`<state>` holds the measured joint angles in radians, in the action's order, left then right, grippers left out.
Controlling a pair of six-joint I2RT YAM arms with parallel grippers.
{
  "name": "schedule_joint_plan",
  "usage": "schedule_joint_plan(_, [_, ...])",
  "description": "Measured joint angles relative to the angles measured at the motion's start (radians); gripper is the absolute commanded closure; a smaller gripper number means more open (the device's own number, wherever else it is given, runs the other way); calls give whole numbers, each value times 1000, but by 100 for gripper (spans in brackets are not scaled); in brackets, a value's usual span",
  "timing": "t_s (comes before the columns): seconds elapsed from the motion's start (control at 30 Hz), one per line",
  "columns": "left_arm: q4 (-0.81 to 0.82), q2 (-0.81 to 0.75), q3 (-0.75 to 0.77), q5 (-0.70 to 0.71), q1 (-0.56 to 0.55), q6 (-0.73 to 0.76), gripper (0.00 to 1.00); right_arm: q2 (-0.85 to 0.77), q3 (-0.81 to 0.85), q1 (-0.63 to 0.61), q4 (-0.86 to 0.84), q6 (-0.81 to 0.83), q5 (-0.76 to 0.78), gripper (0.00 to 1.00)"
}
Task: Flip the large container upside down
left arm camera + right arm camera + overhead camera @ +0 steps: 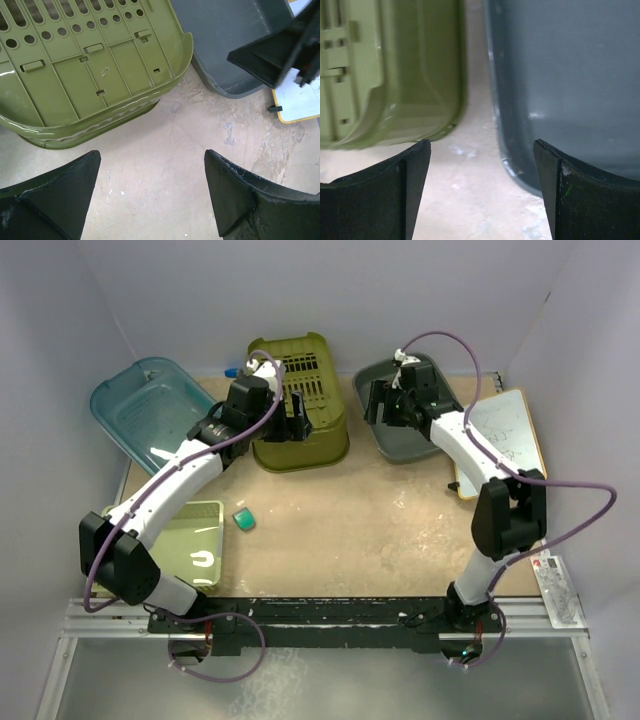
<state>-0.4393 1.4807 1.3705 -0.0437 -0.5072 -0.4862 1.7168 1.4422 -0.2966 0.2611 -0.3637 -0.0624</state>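
The large container (322,445) is an olive-green plastic basket with rounded corners; it sits at the far middle of the table (360,530); its flat, ribbed base, pierced with rows of slots and round holes, faces up; its flared rim rests on the tabletop; its near wall shows glossy.

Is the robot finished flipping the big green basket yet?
Yes, it seems. Done: the green basket looks flipped already, its slotted bottom facing up. In hand: nothing; both arms' jaws are open and empty beside it. Left: probably just pulling the arms back.
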Motion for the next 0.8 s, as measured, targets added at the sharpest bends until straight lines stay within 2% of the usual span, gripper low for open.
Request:
schedule_joint_plan(0.1, [0, -4, 0, 0, 0, 0, 18, 82, 95, -7, 68, 61, 92, 18])
schedule_joint_plan(0.37, [1, -4, 0, 0, 0, 0, 18, 282, 272, -32, 174, 165, 200, 36])
schedule_joint_plan(0.63, [2, -14, 0, 0, 0, 0, 18, 393, 310, -65, 198, 212, 226, 62])
schedule_joint_plan(0.8, [4, -18, 0, -3, 0, -1, 18, 426, 315, -75, 208, 224, 227, 87])
